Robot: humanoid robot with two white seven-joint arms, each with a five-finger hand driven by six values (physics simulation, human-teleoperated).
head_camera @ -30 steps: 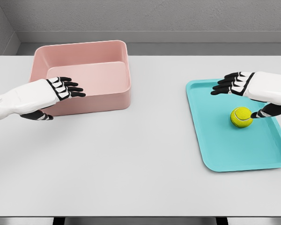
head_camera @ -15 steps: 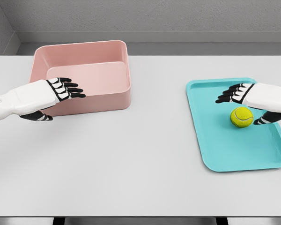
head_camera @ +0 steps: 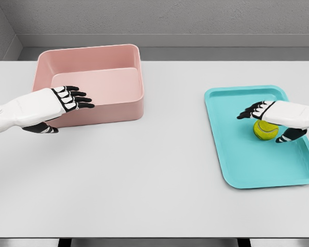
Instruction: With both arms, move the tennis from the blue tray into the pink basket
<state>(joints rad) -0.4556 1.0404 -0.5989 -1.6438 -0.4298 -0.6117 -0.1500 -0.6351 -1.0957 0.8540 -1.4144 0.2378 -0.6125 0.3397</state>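
Observation:
A yellow-green tennis ball (head_camera: 265, 133) lies in the blue tray (head_camera: 245, 160) on the right side of the white table. My right hand (head_camera: 261, 124) sits low over the ball and covers its top. Its fingers stretch out to the left and its thumb reaches down on the ball's right side, not closed around it. The pink basket (head_camera: 109, 110) stands at the back left and holds nothing. My left hand (head_camera: 71, 114) hovers in front of the basket's near-left wall with its fingers relaxed and nothing in them.
The white table (head_camera: 144, 170) spreads between basket and tray. Its front edge runs along the bottom of the view, and a grey wall stands behind it.
My right hand has come down and slightly toward me, from above and behind the ball to right on top of it. The left hand and the ball have stayed put.

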